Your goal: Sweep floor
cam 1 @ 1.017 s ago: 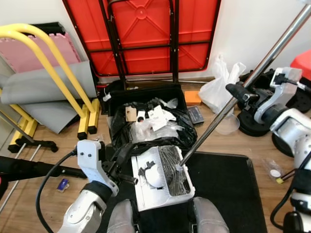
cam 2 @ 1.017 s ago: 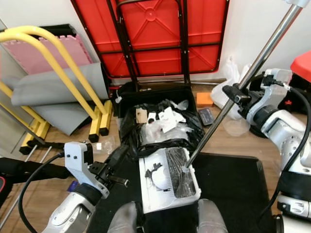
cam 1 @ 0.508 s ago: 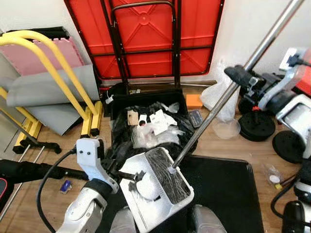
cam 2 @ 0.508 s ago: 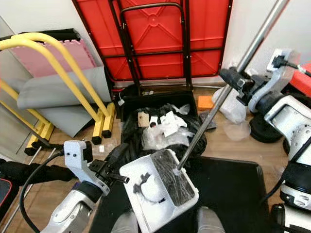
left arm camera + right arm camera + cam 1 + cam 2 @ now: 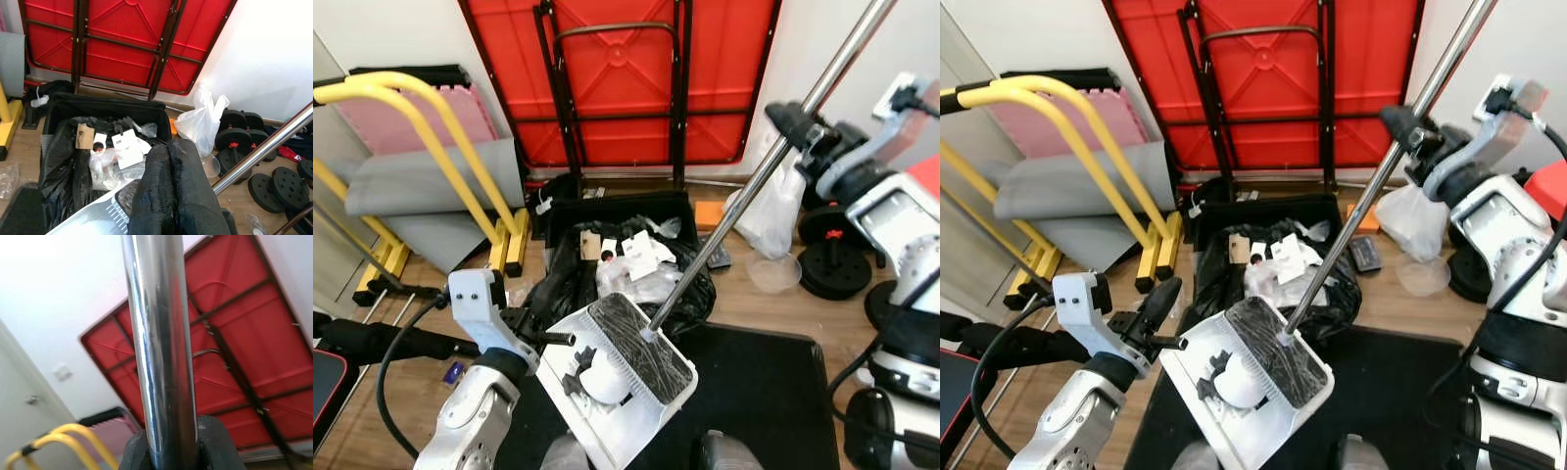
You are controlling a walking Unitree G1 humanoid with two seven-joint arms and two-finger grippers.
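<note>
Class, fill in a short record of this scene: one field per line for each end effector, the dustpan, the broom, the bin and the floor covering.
left end effector: shut on nothing, beside the white dustpan
right end effector: shut on the broom pole
broom head: resting in the dustpan
bin: black bag-lined, holding paper scraps, just beyond the dustpan
floor covering: black mat on wood floor
backdrop: red folded table against wall

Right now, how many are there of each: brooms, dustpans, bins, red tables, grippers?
Broom: 1
Dustpan: 1
Bin: 1
Red table: 1
Grippers: 2, the left gripper and the right gripper
Total: 6
</note>
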